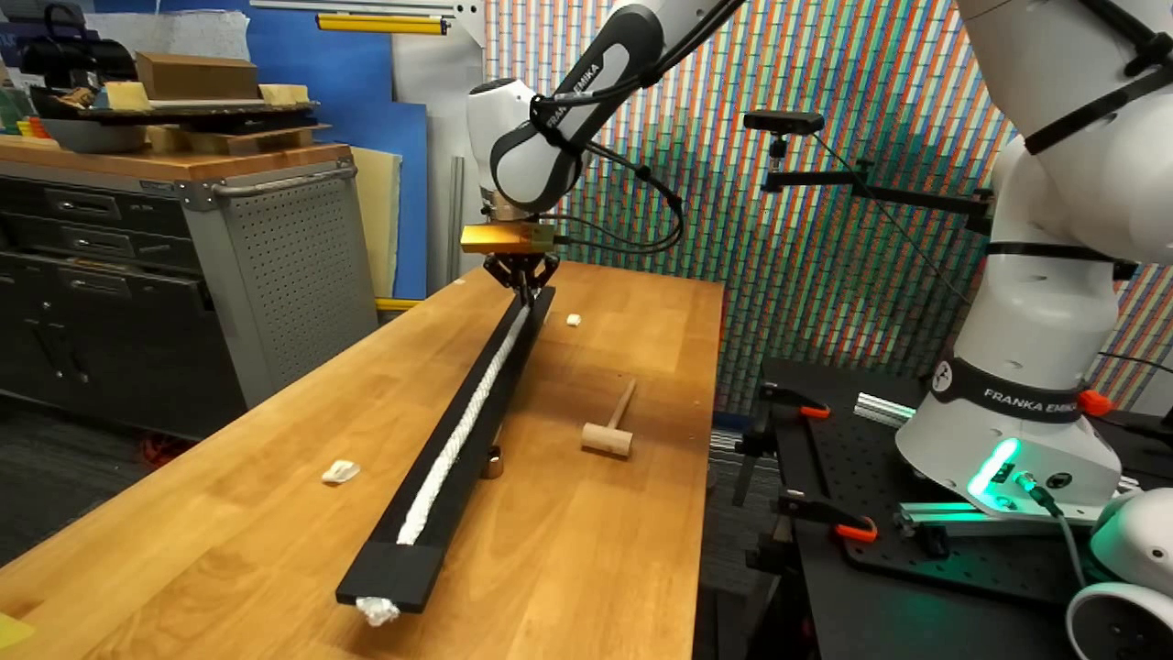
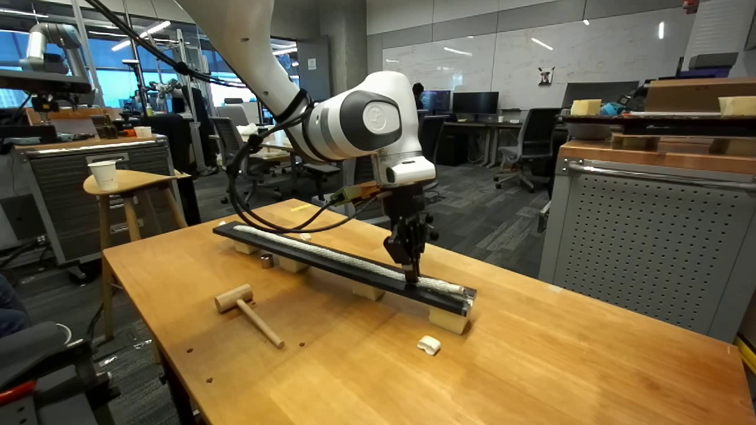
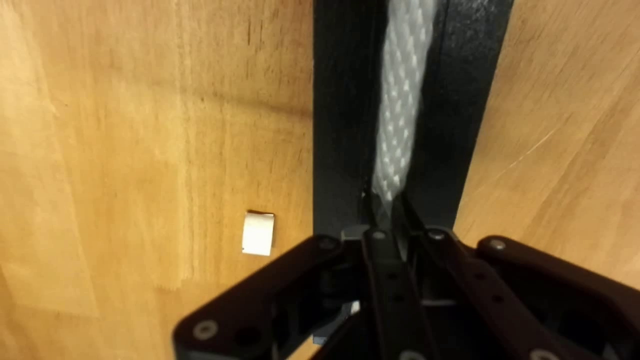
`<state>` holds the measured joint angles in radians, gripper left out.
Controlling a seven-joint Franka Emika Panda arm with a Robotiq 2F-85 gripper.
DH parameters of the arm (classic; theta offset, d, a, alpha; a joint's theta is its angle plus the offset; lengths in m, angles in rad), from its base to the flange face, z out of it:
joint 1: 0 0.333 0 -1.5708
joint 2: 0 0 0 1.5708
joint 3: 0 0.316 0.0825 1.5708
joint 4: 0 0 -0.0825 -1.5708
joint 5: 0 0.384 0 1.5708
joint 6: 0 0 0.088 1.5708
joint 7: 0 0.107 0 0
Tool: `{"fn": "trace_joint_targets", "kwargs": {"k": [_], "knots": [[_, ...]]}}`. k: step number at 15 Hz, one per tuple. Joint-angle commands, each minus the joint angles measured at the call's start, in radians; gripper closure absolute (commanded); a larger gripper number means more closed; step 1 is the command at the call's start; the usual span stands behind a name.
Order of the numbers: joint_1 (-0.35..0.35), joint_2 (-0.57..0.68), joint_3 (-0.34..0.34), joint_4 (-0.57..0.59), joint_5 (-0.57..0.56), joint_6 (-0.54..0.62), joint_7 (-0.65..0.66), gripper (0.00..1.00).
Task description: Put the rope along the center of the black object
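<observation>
The black object (image 1: 472, 449), a long, narrow, flat strip, ran in an exterior view from the lower frame, left of centre, up to mid-height. The rope (image 2: 331, 254), white, braided and nearly straight, lay along its top; in an exterior view it slanted from left of centre down to the right, its lower end stopping just short of the black object's end. In the wrist view both reached the top edge, right of centre, the rope about midway between the long edges and narrowing toward mid-height.
</observation>
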<state>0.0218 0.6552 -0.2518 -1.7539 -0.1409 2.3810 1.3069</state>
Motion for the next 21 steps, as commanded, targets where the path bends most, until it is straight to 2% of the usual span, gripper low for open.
{"fn": "trace_joint_targets", "kwargs": {"k": [1, 2, 3, 5, 12, 13, 17, 21], "knots": [[0.010, 0.011, -0.023, -0.002, -0.017, 0.013, 0.016, 0.98], [0.010, 0.012, -0.021, 0.000, -0.019, 0.012, 0.010, 0.98], [0.010, 0.012, -0.020, 0.001, -0.020, 0.013, 0.007, 0.71], [0.009, 0.011, -0.018, 0.001, -0.020, 0.014, 0.005, 0.60], [0.006, -0.024, -0.025, -0.024, -0.022, 0.030, -0.001, 0.06], [0.007, -0.033, -0.028, -0.030, -0.024, 0.035, -0.002, 0.01], [0.005, -0.106, -0.028, -0.077, -0.026, 0.079, -0.027, 0.00], [0.017, -0.255, -0.007, -0.191, -0.071, 0.139, -0.152, 0.00]]}}
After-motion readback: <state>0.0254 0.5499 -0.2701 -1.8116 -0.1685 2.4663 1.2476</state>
